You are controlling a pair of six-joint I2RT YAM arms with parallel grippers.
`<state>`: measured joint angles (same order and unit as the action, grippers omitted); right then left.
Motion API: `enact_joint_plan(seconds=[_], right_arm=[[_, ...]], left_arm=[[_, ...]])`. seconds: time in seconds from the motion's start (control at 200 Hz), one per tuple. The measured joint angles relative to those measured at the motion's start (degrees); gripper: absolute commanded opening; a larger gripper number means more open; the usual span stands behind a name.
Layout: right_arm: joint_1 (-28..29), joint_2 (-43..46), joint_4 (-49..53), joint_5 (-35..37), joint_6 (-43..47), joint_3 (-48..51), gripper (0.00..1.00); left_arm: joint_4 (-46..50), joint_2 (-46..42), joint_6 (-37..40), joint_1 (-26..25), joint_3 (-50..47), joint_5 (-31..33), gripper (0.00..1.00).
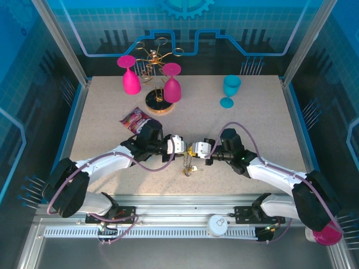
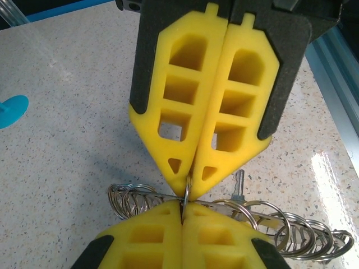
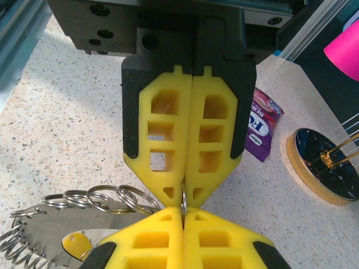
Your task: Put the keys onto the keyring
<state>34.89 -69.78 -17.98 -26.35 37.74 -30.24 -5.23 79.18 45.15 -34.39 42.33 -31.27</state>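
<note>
My two grippers meet tip to tip over the middle of the table. The left gripper [image 1: 184,147] [image 2: 182,207] and the right gripper [image 1: 196,149] [image 3: 183,213] are both shut on the same thin wire loop [image 2: 187,193] [image 3: 183,197] of the keyring [image 1: 189,166]. The keyring's flat grey plate [image 3: 47,230] hangs to one side, fringed with wire loops [image 2: 132,199]. A small grey metal key [image 2: 239,184] pokes up behind the loops. A yellow-headed key [image 3: 75,244] lies against the plate. A teal-headed key does not show.
A purple snack packet [image 1: 134,119] [image 3: 262,126] lies behind the left gripper. Further back are the round gold-rimmed stand base [image 1: 159,102] [image 3: 324,168], two pink glasses [image 1: 130,78] [image 1: 172,84] and a teal glass [image 1: 230,89]. A metal rail runs along the table's near edge.
</note>
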Motion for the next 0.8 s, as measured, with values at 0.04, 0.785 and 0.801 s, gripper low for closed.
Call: enact_joint_plan(seconds=[0.04, 0.785, 0.801], right_arm=[[0.0, 0.0, -0.1, 0.0, 0.0, 0.0, 0.0], [-6.5, 2.5, -14.3, -16.1, -15.1, 4.1, 0.0], [-6.5, 2.5, -14.3, -16.3, -15.1, 4.1, 0.0]], left_arm=[[0.0, 0.0, -0.2, 0.0, 0.0, 0.2, 0.27], [-20.7, -9.9, -18.3, 0.9, -13.4, 0.4, 0.23], [-20.9, -9.9, -18.4, 0.9, -13.4, 0.3, 0.23]])
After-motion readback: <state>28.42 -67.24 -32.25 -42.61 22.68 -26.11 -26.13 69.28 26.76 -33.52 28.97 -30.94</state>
